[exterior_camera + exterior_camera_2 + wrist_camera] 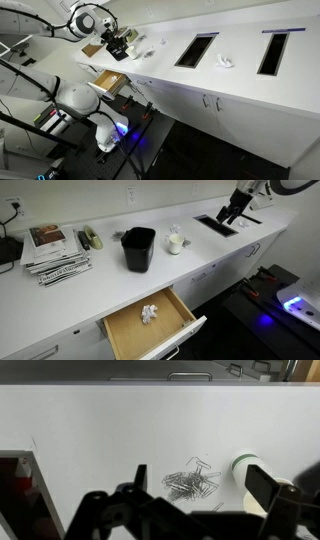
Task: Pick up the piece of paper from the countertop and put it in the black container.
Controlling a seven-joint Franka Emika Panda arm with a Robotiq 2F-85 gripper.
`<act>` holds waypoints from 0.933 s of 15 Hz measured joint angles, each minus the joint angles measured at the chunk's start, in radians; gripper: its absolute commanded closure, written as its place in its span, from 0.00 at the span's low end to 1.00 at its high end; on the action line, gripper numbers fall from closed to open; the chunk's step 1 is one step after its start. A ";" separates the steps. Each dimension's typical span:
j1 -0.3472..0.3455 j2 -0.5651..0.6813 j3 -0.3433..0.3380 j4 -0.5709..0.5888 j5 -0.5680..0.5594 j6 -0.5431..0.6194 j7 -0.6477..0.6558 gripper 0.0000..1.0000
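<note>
Ok, counter left to right in an exterior view: magazines [55,250], bin [138,248], paper [176,243], cut-out [215,225], claw [232,215].

Paper sits on the countertop just right of the bin, apart from it, between bin and cut-out. It's outside the bin. It's a crumpled white lump, roughly round at this size, so I can't tell a long axis or which way it points.

Below the counter edge, the drawer [125,330] is pulled open with a separate white wad [150,313] lying inside.

Arm [262,190] comes in from the top right, wrist angled down, claw high over the paper clips. Well apart from the paper.

From the opposite side the paper [226,62] lies between two dark cut-outs [195,50] [272,50], and the arm [85,22] is at the far left end, bent down over the counter next to a brown cardboard piece [92,48].

Wrist view: fingers [262,482] spread wide, claw open, nothing held. Under it is white counter with a heap of paper clips [190,482] and, just right of them, a white-and-green cup [245,463]. Paper isn't in that view.
</note>
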 measured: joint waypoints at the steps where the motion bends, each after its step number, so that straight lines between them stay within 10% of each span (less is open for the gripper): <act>1: 0.000 0.000 0.000 0.000 0.000 0.000 0.000 0.00; 9: -0.007 0.000 -0.010 0.000 -0.024 0.003 0.003 0.00; 14: -0.089 -0.012 -0.129 0.021 -0.094 0.016 -0.006 0.00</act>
